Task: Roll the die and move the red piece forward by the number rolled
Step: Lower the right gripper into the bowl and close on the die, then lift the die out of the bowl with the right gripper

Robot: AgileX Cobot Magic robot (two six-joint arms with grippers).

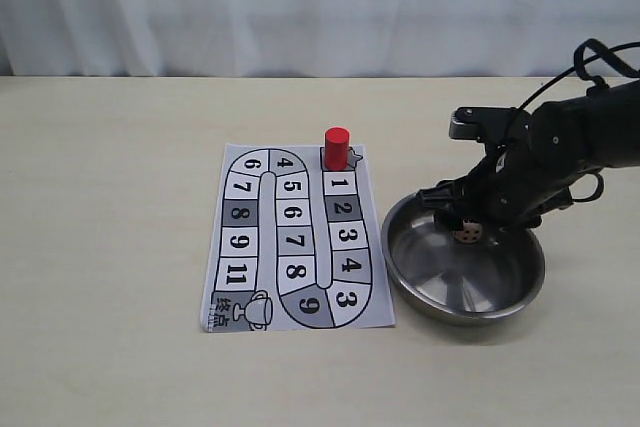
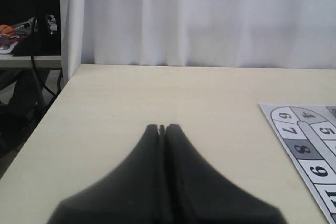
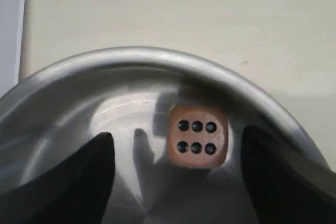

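A round stainless-steel bowl gleams with a polished, mirror-like finish, its smooth inner wall throwing back pale glare. The small light tan wooden die shows a matt face with glossy black pips. The bright red cylindrical piece looks smooth, with a slight sheen. The printed paper game board is matt, as is the pale wood-look table. The white cloth curtain hangs in soft folds. The left gripper looks matt black plastic.
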